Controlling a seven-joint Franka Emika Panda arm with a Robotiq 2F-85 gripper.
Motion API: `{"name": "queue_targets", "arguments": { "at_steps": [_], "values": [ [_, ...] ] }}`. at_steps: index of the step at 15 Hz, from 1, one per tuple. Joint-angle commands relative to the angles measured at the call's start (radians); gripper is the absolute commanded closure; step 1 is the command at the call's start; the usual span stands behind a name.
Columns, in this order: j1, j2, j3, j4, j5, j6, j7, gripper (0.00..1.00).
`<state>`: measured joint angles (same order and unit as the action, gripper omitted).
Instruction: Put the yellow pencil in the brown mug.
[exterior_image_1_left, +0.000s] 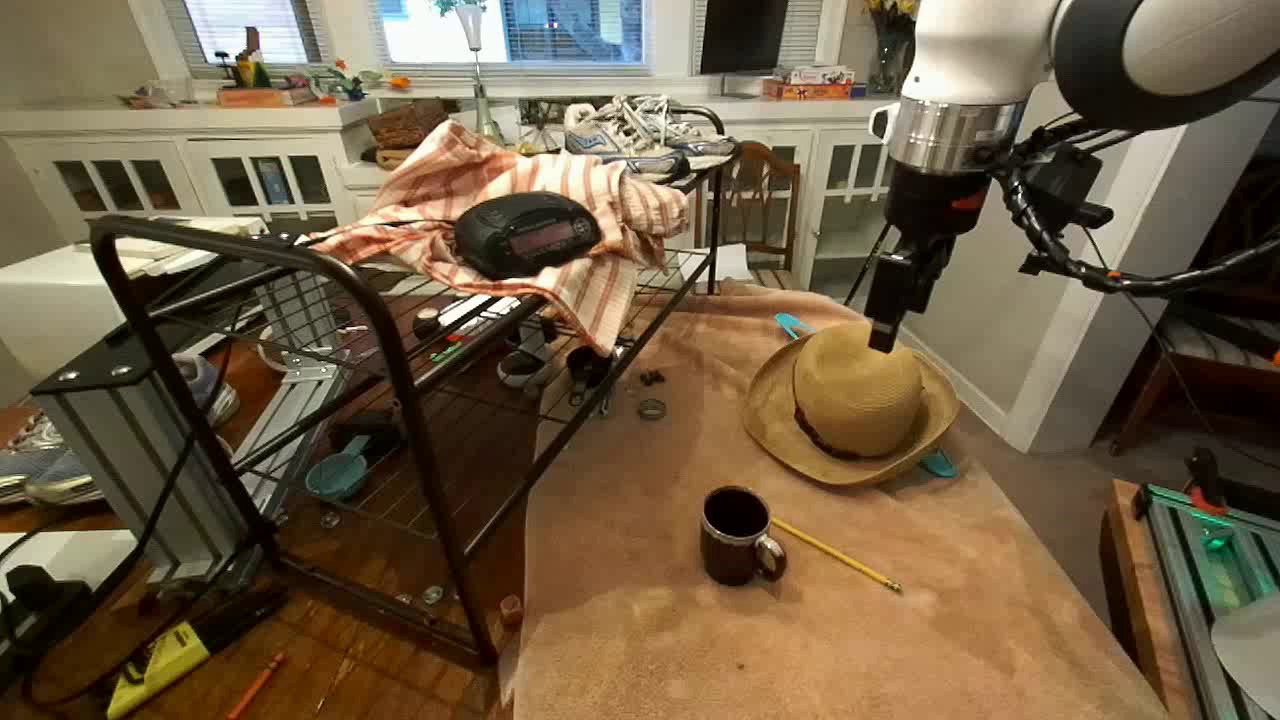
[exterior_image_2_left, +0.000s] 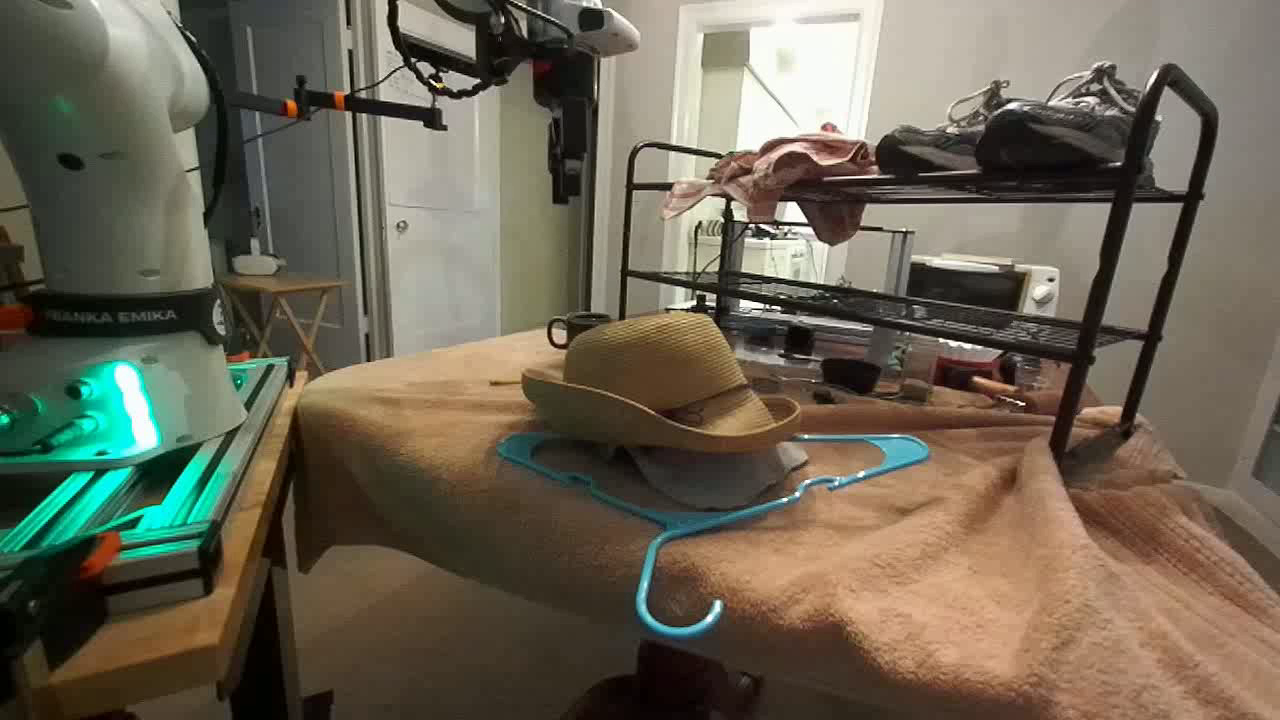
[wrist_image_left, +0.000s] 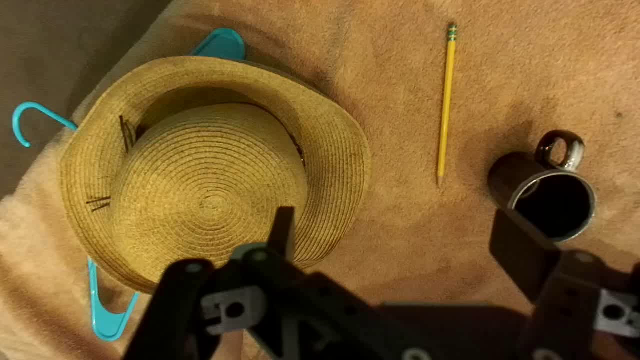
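The yellow pencil (exterior_image_1_left: 838, 555) lies flat on the blanket beside the brown mug; it shows whole in the wrist view (wrist_image_left: 446, 105), with its sharpened tip toward the gripper. In an exterior view only its end (exterior_image_2_left: 506, 381) shows past the hat. The brown mug (exterior_image_1_left: 728, 548) stands upright with its handle out to the side. It also shows in the wrist view (wrist_image_left: 515, 177) and partly behind the hat in an exterior view (exterior_image_2_left: 588, 322). My gripper (wrist_image_left: 395, 220) is open and empty, its fingers wide apart. In both exterior views the gripper (exterior_image_1_left: 884, 325) (exterior_image_2_left: 566, 185) hangs high above the blanket.
A tan straw hat (exterior_image_1_left: 860, 400) lies close to the pencil, on top of a light blue hanger (exterior_image_2_left: 880, 455). A dark metal rack (exterior_image_1_left: 400, 370) with a cloth, clock and shoes stands along one side. The tan blanket (exterior_image_1_left: 680, 650) covers the table.
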<state>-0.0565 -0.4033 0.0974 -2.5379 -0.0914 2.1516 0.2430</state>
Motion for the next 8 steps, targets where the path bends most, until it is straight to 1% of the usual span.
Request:
{"name": "queue_targets", "arguments": {
  "at_steps": [1,5,6,8],
  "values": [
    [0.010,0.000,-0.010,0.001,-0.004,-0.002,0.003,0.00],
    [0.010,0.000,-0.010,0.001,-0.004,-0.002,0.003,0.00],
    [0.022,-0.001,-0.014,-0.014,0.024,0.003,-0.003,0.00],
    [0.037,-0.024,-0.013,-0.070,0.028,0.065,-0.018,0.00]
  ]
}}
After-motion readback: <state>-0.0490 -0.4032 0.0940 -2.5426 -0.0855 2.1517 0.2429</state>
